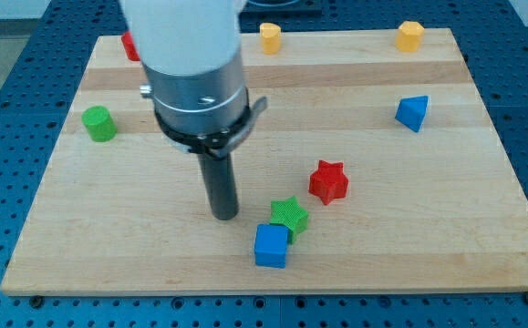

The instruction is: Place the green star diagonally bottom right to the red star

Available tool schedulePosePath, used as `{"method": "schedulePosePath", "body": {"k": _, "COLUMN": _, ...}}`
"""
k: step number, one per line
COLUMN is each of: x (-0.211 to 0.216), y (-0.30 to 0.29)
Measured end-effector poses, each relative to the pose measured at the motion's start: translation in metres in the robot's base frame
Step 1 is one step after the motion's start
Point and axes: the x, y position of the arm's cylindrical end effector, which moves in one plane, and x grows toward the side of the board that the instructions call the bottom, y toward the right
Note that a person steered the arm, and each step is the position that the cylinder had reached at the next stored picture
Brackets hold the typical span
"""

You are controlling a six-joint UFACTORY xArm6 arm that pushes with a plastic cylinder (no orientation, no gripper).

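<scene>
Green star (pixel 289 216) sits low and to the view's left of the red star (pixel 327 180), touching the blue cube (pixel 271 245). I have no claw to open or close, just my tip (pixel 224 215), left of the green star. A push could drag the cube or bump the red star.

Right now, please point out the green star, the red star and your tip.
green star (pixel 290 215), camera view, on its top face.
red star (pixel 328 179), camera view, on its top face.
my tip (pixel 224 215), camera view, at the rod's lower end.
</scene>
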Motion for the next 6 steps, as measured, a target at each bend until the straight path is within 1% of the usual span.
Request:
{"method": "schedulePosePath", "body": {"k": 1, "x": 0.003, "y": 0.019}}
{"method": "schedulePosePath", "body": {"k": 2, "x": 0.005, "y": 0.051}}
{"method": "schedulePosePath", "body": {"k": 3, "x": 0.022, "y": 0.099}}
{"method": "schedulePosePath", "body": {"k": 4, "x": 0.025, "y": 0.124}}
{"method": "schedulePosePath", "body": {"k": 5, "x": 0.031, "y": 0.098}}
{"method": "schedulePosePath", "body": {"k": 6, "x": 0.049, "y": 0.096}}
